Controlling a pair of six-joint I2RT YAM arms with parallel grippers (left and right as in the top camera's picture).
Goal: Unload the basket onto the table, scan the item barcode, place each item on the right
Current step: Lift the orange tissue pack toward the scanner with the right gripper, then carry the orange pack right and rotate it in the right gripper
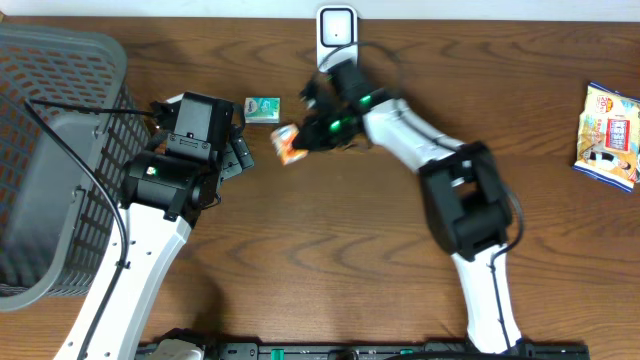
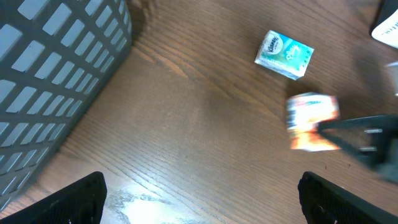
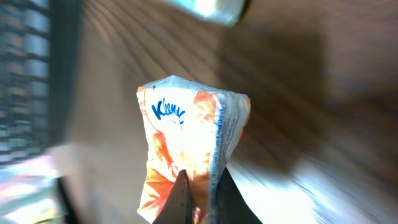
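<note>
While the right gripper [image 1: 303,133] stands clamped on the orange tissue pack [image 1: 287,144] overhead, a green tissue pack [image 1: 262,108] lies just beside it, with the white scanner [image 1: 337,30] behind, a snack bag [image 1: 608,135] far right and the grey basket [image 1: 50,150] left.

From the left wrist, the left gripper [image 2: 202,199] gapes wide over bare wood, nothing between it and either pack.

From the right wrist, the closed fingers [image 3: 183,196] pinch the orange pack's lower edge; the background is blurred.

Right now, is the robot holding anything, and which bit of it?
The right pincer pinches the orange Kleenex pack by one end. The left pincer is open, holding nothing.
</note>
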